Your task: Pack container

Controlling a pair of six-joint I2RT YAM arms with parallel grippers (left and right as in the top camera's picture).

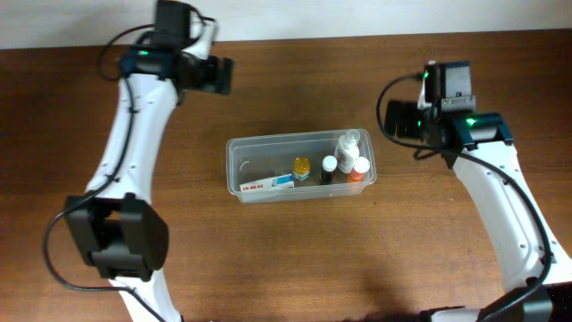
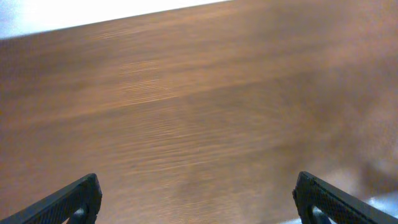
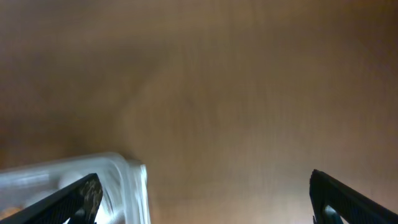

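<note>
The clear plastic container (image 1: pixel 241 165) sits at the table's middle. It holds a flat white tube with a red and blue label (image 1: pixel 266 184), a small yellow-capped bottle (image 1: pixel 301 167), a dark bottle with a white cap (image 1: pixel 328 170), a white bottle (image 1: pixel 349 148) and an orange bottle (image 1: pixel 359 170) with a white cap. My left gripper (image 1: pixel 219 76) is open and empty at the far left, well away from the container. My right gripper (image 1: pixel 398 121) is open and empty just right of the container. A blurred corner of the container shows in the right wrist view (image 3: pixel 124 177).
The brown wooden table (image 1: pixel 295 259) runs to a pale wall at its far edge. The left wrist view shows only bare wood (image 2: pixel 199 112) between the open fingers.
</note>
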